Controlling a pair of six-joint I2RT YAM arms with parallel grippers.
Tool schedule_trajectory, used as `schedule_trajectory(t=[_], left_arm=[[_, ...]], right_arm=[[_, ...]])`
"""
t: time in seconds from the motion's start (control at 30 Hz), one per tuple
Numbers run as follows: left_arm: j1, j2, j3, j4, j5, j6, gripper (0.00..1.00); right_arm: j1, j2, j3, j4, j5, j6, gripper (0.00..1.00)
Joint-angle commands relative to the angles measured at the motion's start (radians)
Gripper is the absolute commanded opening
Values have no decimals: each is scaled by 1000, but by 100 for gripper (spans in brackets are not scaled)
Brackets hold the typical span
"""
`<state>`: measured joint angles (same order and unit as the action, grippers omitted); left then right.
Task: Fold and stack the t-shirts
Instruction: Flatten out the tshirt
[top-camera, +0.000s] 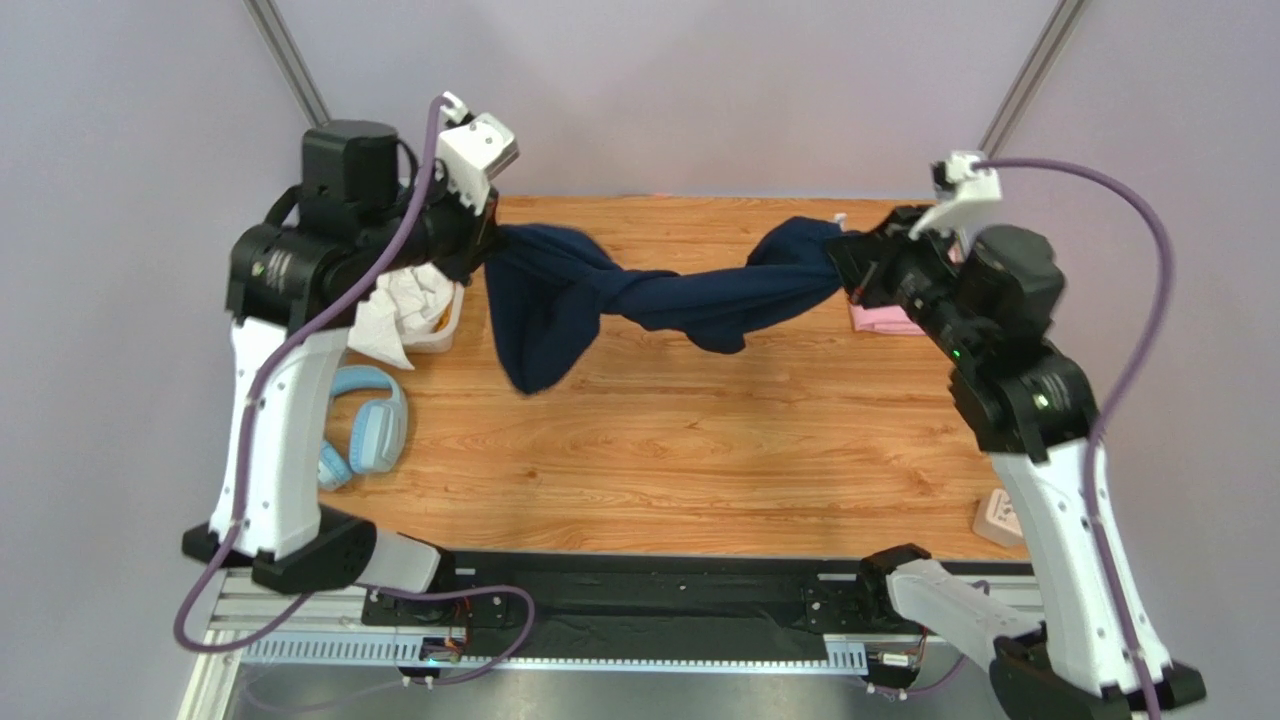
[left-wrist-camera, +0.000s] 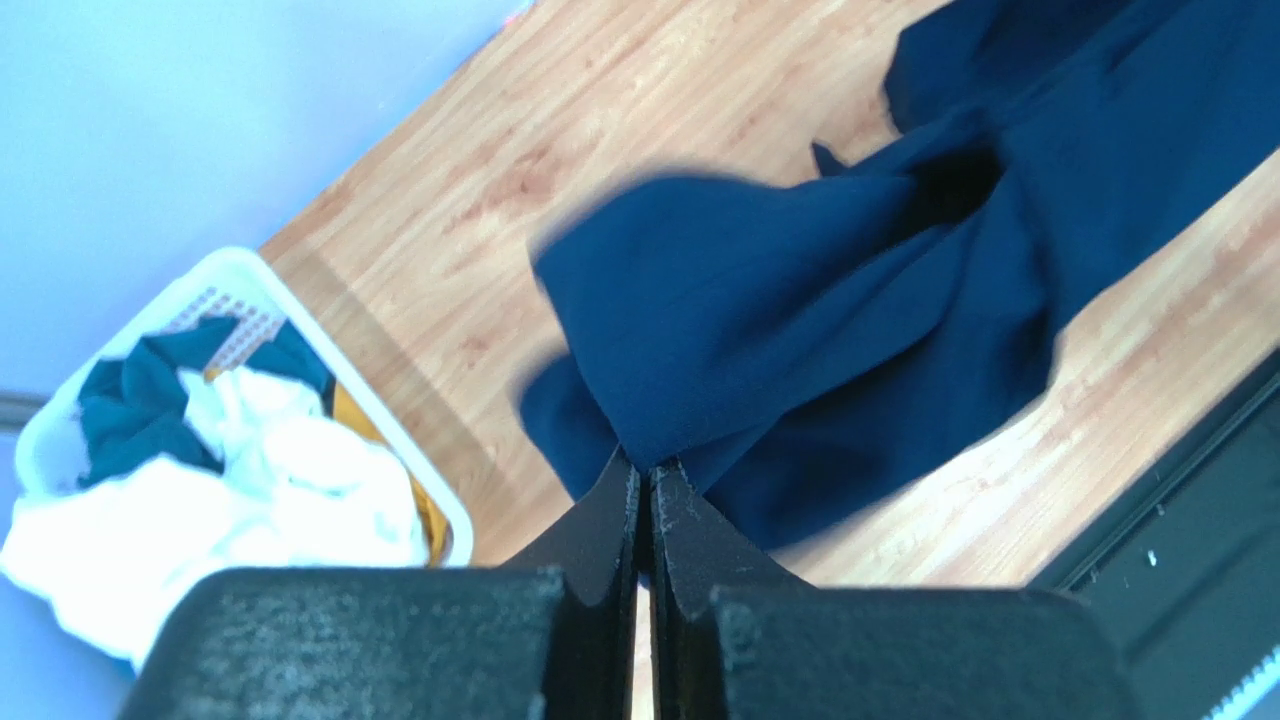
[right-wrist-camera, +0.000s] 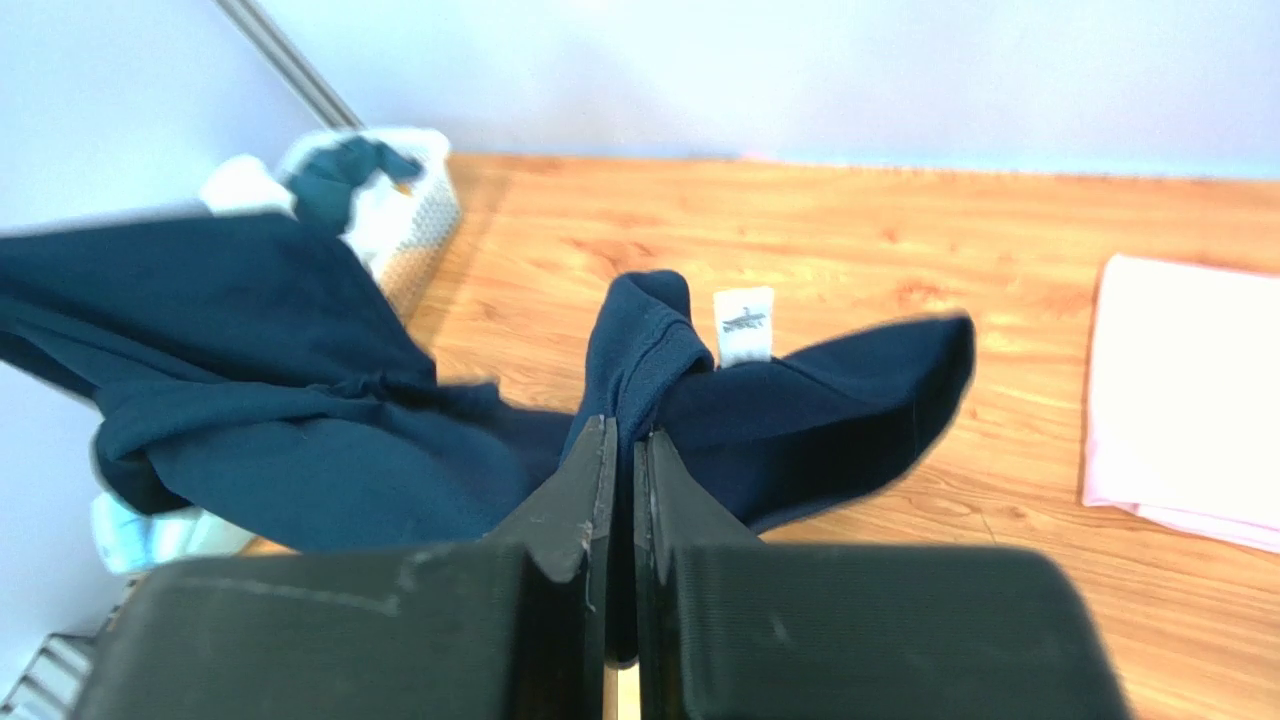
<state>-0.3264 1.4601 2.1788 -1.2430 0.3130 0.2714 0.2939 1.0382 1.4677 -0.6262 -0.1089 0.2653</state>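
The dark navy t-shirt (top-camera: 661, 300) hangs twisted in the air between both arms above the table's far half. My left gripper (top-camera: 484, 255) is shut on its left end; in the left wrist view the cloth (left-wrist-camera: 842, 300) runs out from the closed gripper (left-wrist-camera: 646, 477). My right gripper (top-camera: 842, 258) is shut on its right end; in the right wrist view the collar with a white tag (right-wrist-camera: 742, 326) sits just past the closed gripper (right-wrist-camera: 624, 432). The light pink t-shirt (top-camera: 887, 318) lies folded flat on the table under the right arm, also in the right wrist view (right-wrist-camera: 1187, 398).
A white basket (left-wrist-camera: 301, 360) of white, teal and yellow cloth stands at the table's far left, also in the top view (top-camera: 413, 308). Light-blue headphones (top-camera: 365, 425) lie at the left edge. A small pinkish block (top-camera: 999, 518) sits at the near right edge.
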Motion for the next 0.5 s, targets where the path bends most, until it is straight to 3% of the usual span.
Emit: schedule_trajectory(t=[0.0,0.13,0.27,0.4,0.47], left_arm=[[3,-130,-91,-62,12,49,4],[1,-152,-241,-35,-9,46,2],[1,-72,-324,31,-17,32,0],[1,96,-216,45,-34,28,0],[1,248,-38,16,-58,28,0]], right_arm=[[1,-128,2,-95,-6,-6,0],[-1,-147,-33,-127,37,-20,0],[1,-89,-34,-113,55,-23,0],[-4,6,5,-86,86,-38,0],[-19,81,55,-69,78,-41,0]])
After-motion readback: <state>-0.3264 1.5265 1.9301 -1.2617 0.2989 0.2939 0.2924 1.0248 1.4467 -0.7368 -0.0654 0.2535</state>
